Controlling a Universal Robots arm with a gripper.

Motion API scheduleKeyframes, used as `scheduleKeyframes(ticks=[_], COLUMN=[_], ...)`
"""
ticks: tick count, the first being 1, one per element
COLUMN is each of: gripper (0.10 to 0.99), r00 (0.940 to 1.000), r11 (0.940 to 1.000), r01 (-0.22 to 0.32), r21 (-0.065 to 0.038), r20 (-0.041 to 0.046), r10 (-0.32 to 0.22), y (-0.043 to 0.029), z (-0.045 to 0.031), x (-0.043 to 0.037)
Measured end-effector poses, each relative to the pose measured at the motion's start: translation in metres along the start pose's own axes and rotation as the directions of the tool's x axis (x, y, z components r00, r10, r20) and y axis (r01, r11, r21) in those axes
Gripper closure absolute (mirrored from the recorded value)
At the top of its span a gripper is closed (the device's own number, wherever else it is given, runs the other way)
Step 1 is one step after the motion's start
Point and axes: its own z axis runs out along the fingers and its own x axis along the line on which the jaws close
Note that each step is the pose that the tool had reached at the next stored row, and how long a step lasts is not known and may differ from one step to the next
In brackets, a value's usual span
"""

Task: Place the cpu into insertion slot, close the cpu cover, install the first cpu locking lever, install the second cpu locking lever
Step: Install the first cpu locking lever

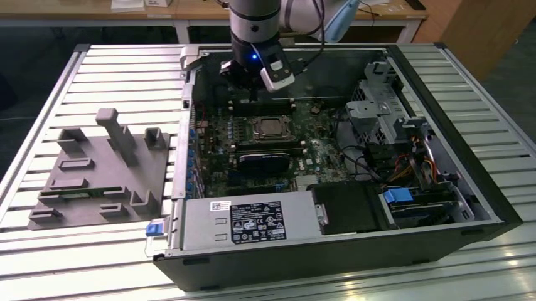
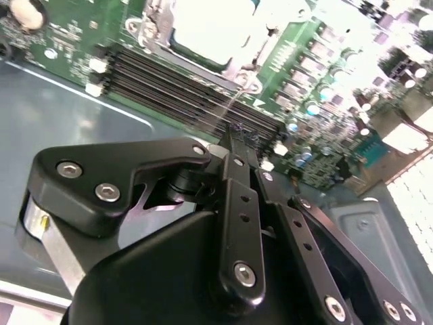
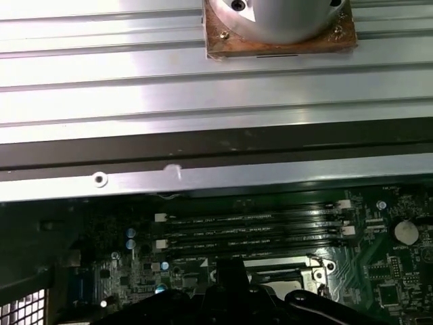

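Claw (image 2: 237, 135): nearest item in the second wrist view. Tips drawn narrow, almost meeting, nothing bulky betw. them. Whether the thin lever is pinched or just beside the tips: cannot tell.

Lever (image 2: 233, 105): thin bright wire rod. Appears to run from slot corner across RAM banks toward claw tips. Long axis approx. in line w/ claw, near end at or just beside tips. Judged: a lever step is the one in hand.

RAM banks (image 2: 183, 81): long black strips, parallel, lying betw. claw and slot.

Cover (image 2: 226, 66): silver frame, looks folded down flat around cpu. Judged shut.

Cpu (image 2: 210, 24): pale metal square, seated in slot, seen thru cover window. Lies beyond RAM banks from claw; near it, not under it.

Slot (image 3: 319, 269): metal rim on green board (image 2: 67, 40). In the exterior view it sits toward the viewer from the claw, a little to the exterior view's right. Claw hangs over far part of board.

Case (image 1: 335, 251): open black PC box on its side, holds board.

Tabletop (image 1: 125, 69): slatted metal, carries case. Grey fixture (image 1: 100, 169) well apart, at the exterior view's left.
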Motion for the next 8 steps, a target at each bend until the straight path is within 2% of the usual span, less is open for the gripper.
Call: scheduleKeyframes(ticks=[8], gripper=[0.984], r00=[1.0000], r11=[1.0000], r01=[0.000], r21=[0.000], r20=[-0.0012], r10=[0.000], y=[0.0013], z=[0.0005], x=[-0.0159])
